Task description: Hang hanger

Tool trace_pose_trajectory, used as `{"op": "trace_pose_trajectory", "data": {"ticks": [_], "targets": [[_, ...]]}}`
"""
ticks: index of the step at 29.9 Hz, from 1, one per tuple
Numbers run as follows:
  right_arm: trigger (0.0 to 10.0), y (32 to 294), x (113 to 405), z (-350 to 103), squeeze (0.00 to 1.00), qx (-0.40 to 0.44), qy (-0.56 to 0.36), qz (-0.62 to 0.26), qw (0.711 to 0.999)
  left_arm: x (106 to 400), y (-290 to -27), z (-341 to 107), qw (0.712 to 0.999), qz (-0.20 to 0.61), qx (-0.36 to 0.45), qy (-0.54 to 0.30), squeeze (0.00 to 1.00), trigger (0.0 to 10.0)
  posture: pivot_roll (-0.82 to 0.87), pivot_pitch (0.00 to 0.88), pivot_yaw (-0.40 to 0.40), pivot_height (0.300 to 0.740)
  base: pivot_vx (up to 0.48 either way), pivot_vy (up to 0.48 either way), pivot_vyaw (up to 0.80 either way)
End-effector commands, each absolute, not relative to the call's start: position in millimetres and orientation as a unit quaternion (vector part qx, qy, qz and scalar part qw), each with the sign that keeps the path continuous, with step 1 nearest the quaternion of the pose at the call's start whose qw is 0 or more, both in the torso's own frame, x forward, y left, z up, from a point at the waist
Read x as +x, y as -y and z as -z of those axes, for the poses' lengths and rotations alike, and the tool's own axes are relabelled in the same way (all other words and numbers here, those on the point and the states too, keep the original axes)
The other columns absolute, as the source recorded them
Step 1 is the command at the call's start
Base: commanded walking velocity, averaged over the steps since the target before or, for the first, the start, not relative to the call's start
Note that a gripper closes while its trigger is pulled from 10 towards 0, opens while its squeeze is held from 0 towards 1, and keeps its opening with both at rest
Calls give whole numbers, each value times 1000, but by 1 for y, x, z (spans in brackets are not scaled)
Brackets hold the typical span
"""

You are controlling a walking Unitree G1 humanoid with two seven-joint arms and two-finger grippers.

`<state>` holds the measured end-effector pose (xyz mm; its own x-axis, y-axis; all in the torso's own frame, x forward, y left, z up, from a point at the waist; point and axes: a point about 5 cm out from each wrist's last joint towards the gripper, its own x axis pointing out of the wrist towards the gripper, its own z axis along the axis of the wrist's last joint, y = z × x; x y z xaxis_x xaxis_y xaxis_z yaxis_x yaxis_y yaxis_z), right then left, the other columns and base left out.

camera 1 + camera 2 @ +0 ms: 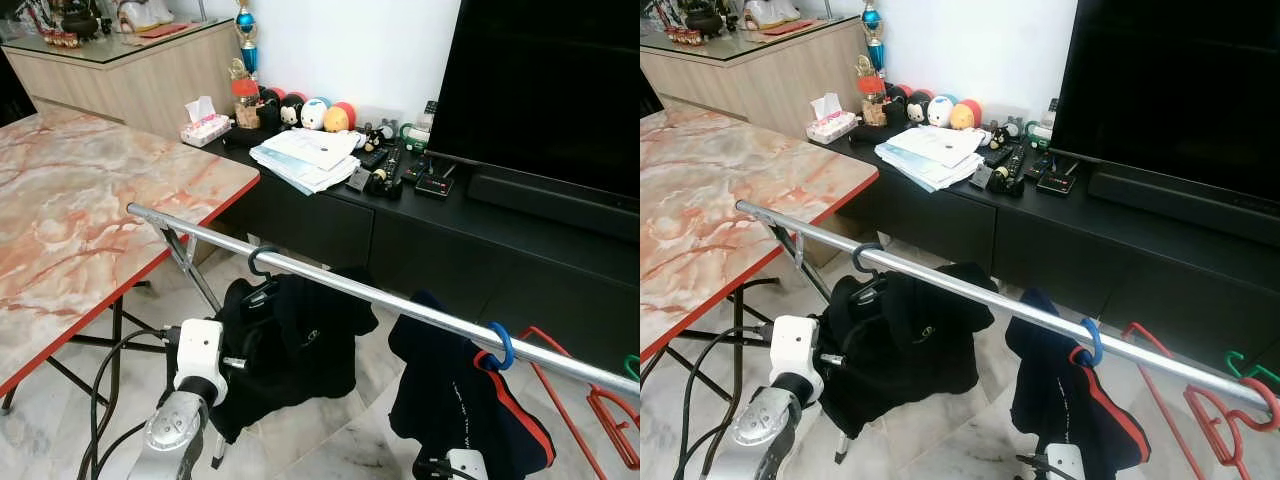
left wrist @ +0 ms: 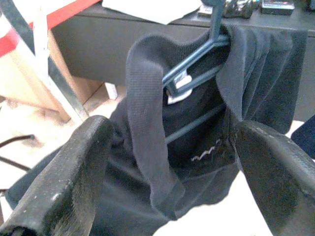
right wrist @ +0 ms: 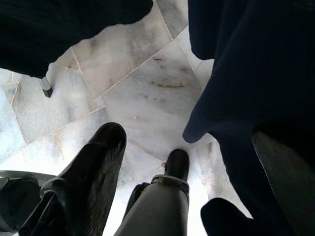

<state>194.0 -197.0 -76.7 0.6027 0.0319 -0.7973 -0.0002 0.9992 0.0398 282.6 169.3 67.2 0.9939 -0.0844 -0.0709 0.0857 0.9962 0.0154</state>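
Note:
A silver rail runs from the marble table down to the right. A dark teal hanger hooks over the rail and carries a black shirt. My left gripper is open at the shirt's collar, its fingers on either side of the cloth without clamping it. The left arm reaches in from below. Further right, a blue hanger hook holds a navy and red garment. My right gripper is open, hanging low beside that garment and pointing at the floor.
Red hangers and a green one hang at the rail's right end. The marble table stands on the left with its folding legs under the rail. A black TV console lies behind. Cables trail over the tiled floor.

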Motion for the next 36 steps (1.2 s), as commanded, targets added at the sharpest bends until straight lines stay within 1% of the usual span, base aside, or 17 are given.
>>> {"op": "trace_pose_trajectory", "data": {"ticks": [1,7,13,24,36], "targets": [[10000,196,191,78,0,22,-447,-7,894,280,-173,-67,999,36,14,-37,0,10000,-35,81,65,740,0,0,0],[10000,193,191,79,0,30,-443,-3,896,280,-174,-66,998,45,21,-42,0,10000,-34,78,85,740,0,0,0],[10000,192,191,79,0,29,-444,0,895,283,-170,-68,998,47,13,-42,0,10000,-28,78,84,740,0,0,0],[10000,193,190,79,0,27,-445,-3,895,279,-171,-65,998,40,10,-49,0,10000,-23,71,78,740,0,22,0],[10000,192,190,80,0,26,-446,-3,895,279,-166,-64,997,54,13,-51,0,10000,-30,57,81,740,0,0,0]]}}
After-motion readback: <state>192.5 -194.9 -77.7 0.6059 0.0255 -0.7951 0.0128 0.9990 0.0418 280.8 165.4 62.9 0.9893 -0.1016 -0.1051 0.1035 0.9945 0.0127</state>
